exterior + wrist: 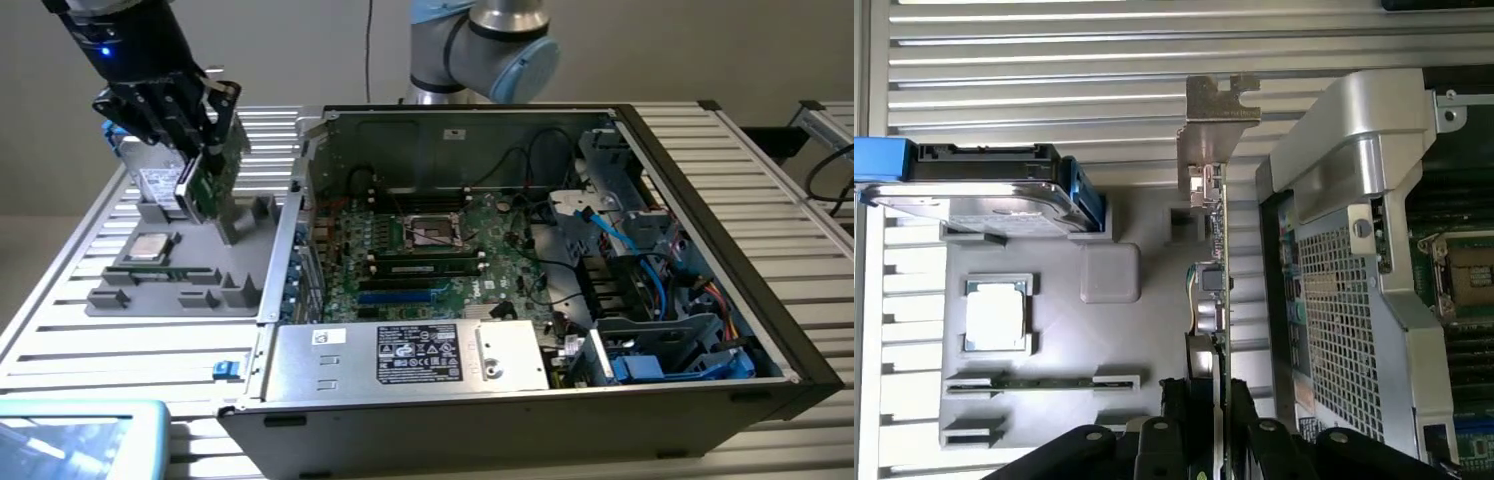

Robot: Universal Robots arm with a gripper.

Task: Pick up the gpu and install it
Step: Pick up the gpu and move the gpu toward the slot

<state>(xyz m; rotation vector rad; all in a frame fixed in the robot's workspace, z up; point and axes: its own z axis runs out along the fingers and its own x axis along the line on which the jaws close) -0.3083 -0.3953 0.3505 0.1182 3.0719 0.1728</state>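
One arm: a Universal Robots arm reaches over the exterior view's left side of the slatted table (80,330).
Gripper: the gripper (203,150) hangs above the grey parts tray (160,295), pointing down.
Fingers: the black fingers (1179,415) stand partway closed and clamp the gpu (211,185) from both faces.
Gpu: the green card is held on edge, seen edge-on from the wrist, its silver bracket (1214,120) at the end farthest from the fingers.
Gpu position: it sits over the tray's side nearest the open computer case (441,135), outside the case; whether its lower edge clears the tray I cannot tell.
Tray contents: a hard drive (160,185) stands just beside the card, a square processor chip (150,247) lies flat nearby, and a narrow memory stick (167,272) rests in its slot.
Case: it lies on its side with the motherboard (414,270) exposed and the power supply (414,355) along its near edge.
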